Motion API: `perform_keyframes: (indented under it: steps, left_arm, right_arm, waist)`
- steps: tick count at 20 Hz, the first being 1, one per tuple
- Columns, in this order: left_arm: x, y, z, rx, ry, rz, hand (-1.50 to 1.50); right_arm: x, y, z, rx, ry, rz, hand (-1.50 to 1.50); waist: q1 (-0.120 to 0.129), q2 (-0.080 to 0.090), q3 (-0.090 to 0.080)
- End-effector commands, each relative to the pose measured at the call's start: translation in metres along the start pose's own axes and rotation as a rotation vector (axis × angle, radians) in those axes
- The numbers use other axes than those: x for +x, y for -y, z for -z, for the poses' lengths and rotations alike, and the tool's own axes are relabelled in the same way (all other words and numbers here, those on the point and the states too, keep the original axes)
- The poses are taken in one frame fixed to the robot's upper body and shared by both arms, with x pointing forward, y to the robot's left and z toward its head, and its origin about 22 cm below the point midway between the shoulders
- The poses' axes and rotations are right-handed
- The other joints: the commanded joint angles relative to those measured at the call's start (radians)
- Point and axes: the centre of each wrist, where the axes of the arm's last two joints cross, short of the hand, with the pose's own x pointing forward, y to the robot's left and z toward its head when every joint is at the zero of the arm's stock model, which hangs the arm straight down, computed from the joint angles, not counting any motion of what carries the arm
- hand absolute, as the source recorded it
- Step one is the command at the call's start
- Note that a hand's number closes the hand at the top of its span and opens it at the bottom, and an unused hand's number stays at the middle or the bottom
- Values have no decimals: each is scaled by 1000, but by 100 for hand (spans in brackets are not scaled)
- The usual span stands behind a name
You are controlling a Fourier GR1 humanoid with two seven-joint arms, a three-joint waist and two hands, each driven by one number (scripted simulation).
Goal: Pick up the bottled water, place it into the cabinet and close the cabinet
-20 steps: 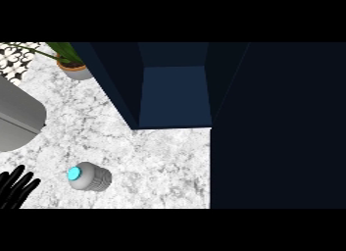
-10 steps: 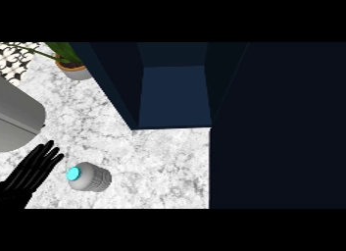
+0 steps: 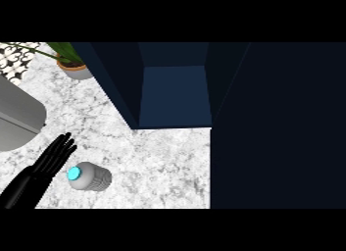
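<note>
left black hand (image 3: 49, 159), fingers straight, has advanced to just left of the grey water bottle with blue cap (image 3: 88, 176) | bottle stands on marble bench (image 3: 161, 157), ungrasped | dark blue cabinet (image 3: 175, 93) open | grasp looks imminent | right hand unseen

One hand (image 3: 41, 169) shows — all black, glossy, with long slender fingers.

Nothing I can read anywhere. The bottled water (image 3: 88, 176) at my seven o'clock shows only a plain blue cap, its label not visible from above. The cabinet (image 3: 175, 93) at twelve o'clock carries no lettering, numbers or signs.
</note>
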Motion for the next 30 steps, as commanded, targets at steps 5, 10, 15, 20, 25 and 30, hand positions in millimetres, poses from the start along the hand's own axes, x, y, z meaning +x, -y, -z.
perform_keyframes:
  steps: [5, 10, 15, 20, 25, 30]
  left_arm:
    - [-48, 13, 20, 8, -75, -2, -150]
    - [-68, -5, 20, 28, -94, 22, -150]
    - [-100, -12, 9, 72, -69, -27, -150]
    - [-116, 9, 36, 0, -76, -156, -150]
    - [-128, 11, 29, -58, -36, -195, -150]
    - [-139, 17, 21, -31, -19, -269, 150]
  right_arm:
    - [42, -18, -11, 35, 113, 110, -150]
    - [42, -17, -14, 59, 97, 113, -150]
    - [37, -13, -17, 34, 88, 101, -150]
    - [44, -12, -15, 47, 93, 102, -150]
    - [44, -6, -27, 39, 90, 111, -150]
    - [50, -10, -29, 33, 92, 76, -150]
  waist:
    - [-4, 0, -1]
    - [-1, 2, -1]
    - [-1, 4, -2]
    - [0, 5, -2]
    - [0, 2, -1]
    - [4, 1, -1]
